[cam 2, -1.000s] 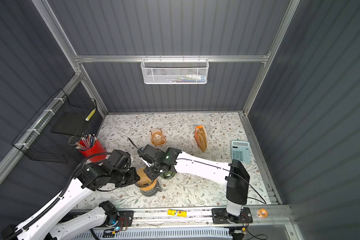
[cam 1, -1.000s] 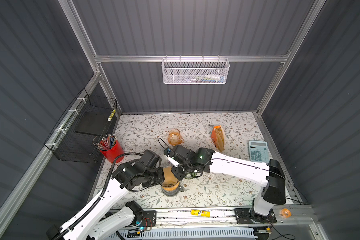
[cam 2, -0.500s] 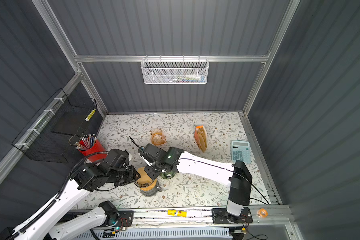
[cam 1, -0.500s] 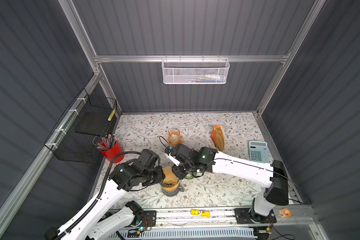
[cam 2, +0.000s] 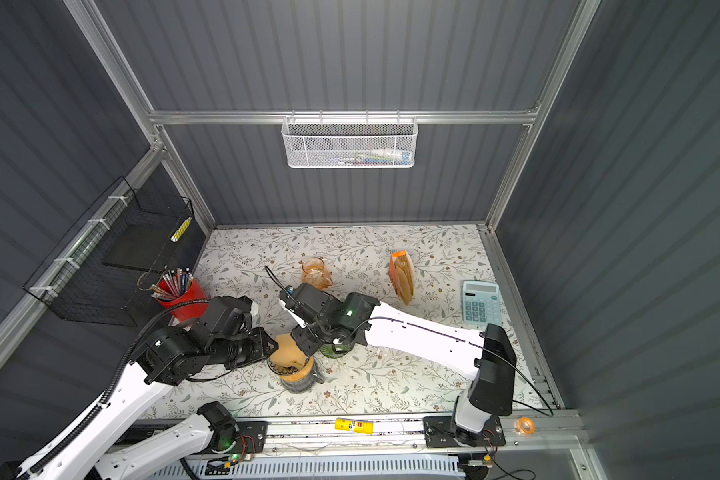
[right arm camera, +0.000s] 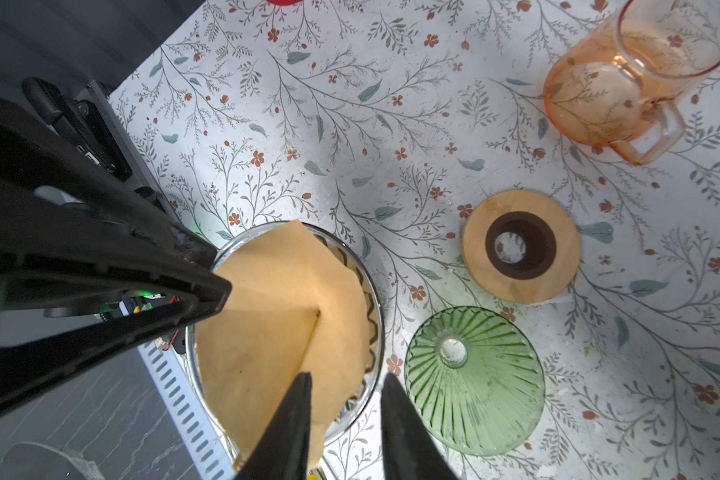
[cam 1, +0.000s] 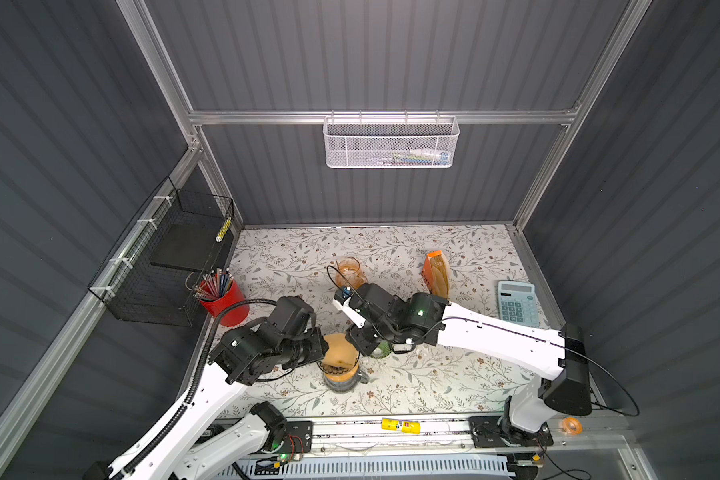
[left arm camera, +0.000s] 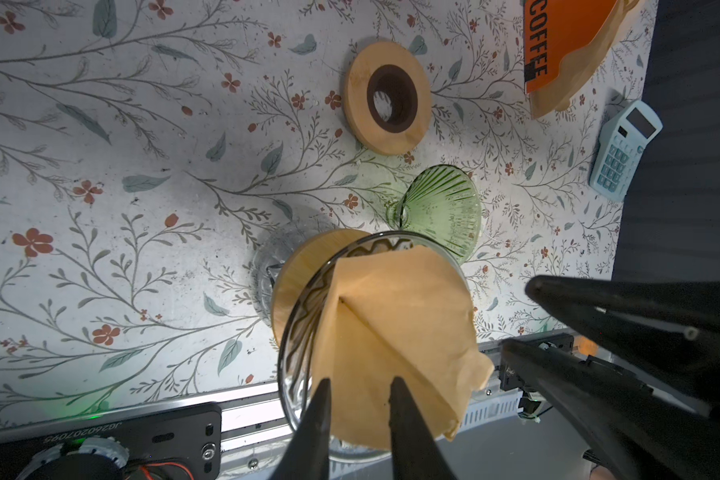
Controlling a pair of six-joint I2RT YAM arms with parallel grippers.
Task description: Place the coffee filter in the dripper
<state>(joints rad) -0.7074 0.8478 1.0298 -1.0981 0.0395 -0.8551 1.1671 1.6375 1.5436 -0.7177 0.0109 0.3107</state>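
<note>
**Filter sitting in the dripper, both jaws parted**

Nearest the front rail, the brown coffee filter (left arm camera: 391,316) is sitting inside the clear glass dripper (left arm camera: 296,332), which is resting on a carafe (left arm camera: 267,257). The left jaws and right jaws are hovering at opposite edges of the paper, each pair standing slightly spread and pinching nothing. Just beyond, a green glass cone (right arm camera: 474,382) is lying on the surface (cam 1: 391,249) beside a wooden ring (right arm camera: 520,245). An orange jug (right arm camera: 616,83) is standing farther back.
</note>
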